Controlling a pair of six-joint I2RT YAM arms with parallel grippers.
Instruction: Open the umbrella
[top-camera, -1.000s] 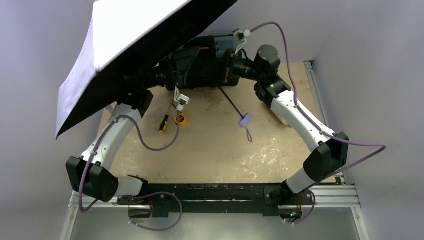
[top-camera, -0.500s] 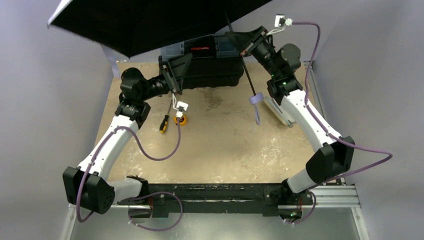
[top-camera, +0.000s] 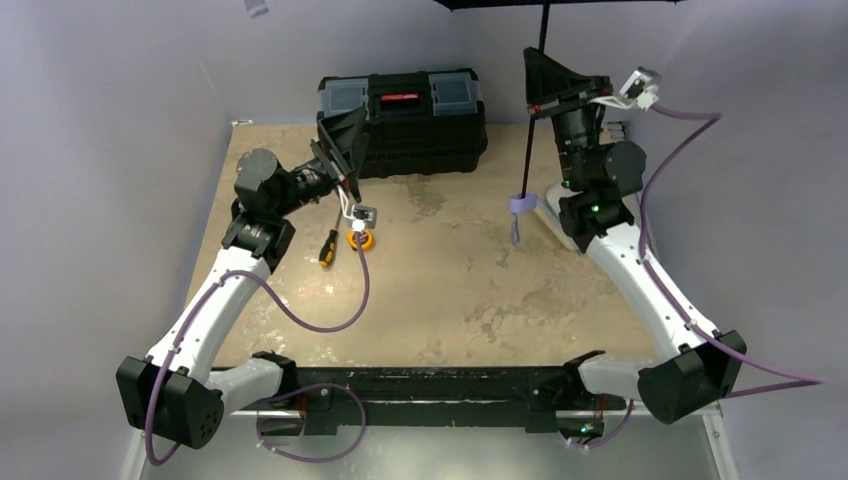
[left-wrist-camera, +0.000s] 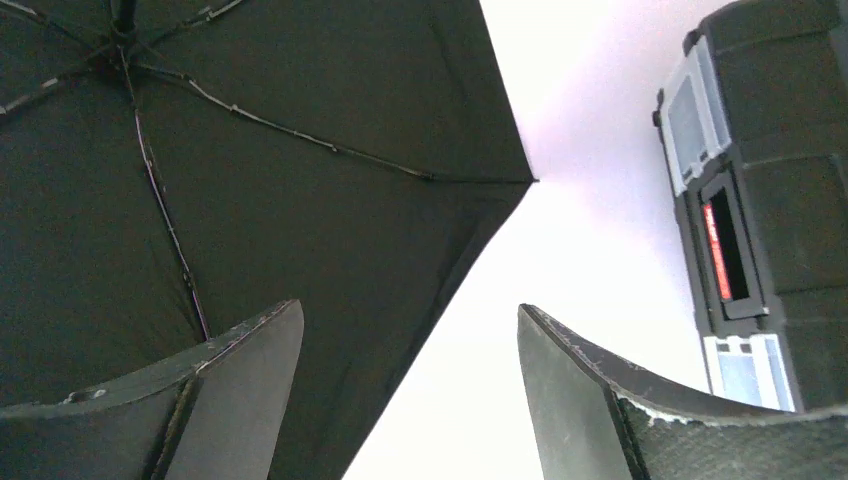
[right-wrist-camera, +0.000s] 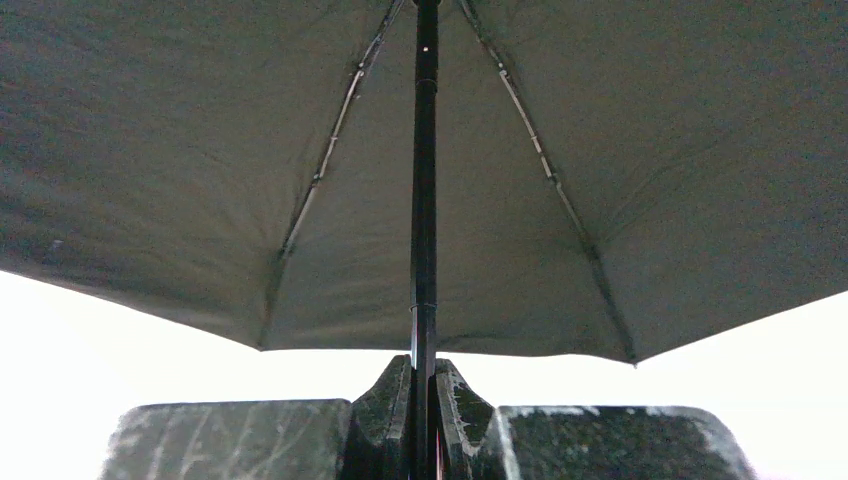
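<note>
The right pincer (top-camera: 536, 85) is clamping the shaft of the umbrella (right-wrist-camera: 640, 180) and holding it roughly upright. The canopy is spreading open directly above this pincer, its rim running past the top edge of the overhead view. The handle (top-camera: 519, 203) is hanging below the pincer, over the worktop (top-camera: 450, 300). The left pincer (left-wrist-camera: 410, 400) is standing wide, gripping nothing and pointing about level towards the far side, with the toolbox (top-camera: 410, 120) just beside it on its right. Bare worktop is lying between the two pincers. Plain walls are closing in the far and lateral sides.

Worn beige table (top-camera: 450, 300): black toolbox (top-camera: 410, 125), screwdriver (top-camera: 327, 247), small orange item (top-camera: 360, 239), cream sleeve (top-camera: 552, 213).
</note>
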